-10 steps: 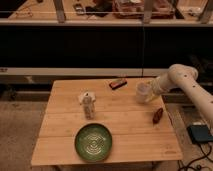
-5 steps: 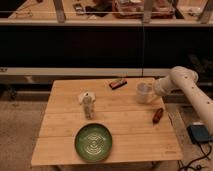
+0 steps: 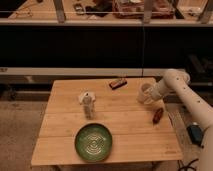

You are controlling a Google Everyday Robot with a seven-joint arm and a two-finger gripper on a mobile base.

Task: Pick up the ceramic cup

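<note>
On the table's (image 3: 60, 135) right side you have the ceramic cup (image 3: 145, 93), a plain white cylinder near the right edge, with the pincer (image 3: 150, 95) right against it where the white arm reaches in from the right. You cannot tell whether the pincer is apart or clamped on the cup, nor whether the cup's base rests on the wood. Just below the cup lies a small reddish-brown object (image 3: 158, 115). A dark flat object (image 3: 118, 83) sits near the far edge. Left of centre stands a slim pale bottle (image 3: 87, 104), and in front of it, near the front edge, lies the green plate (image 3: 93, 142).
</note>
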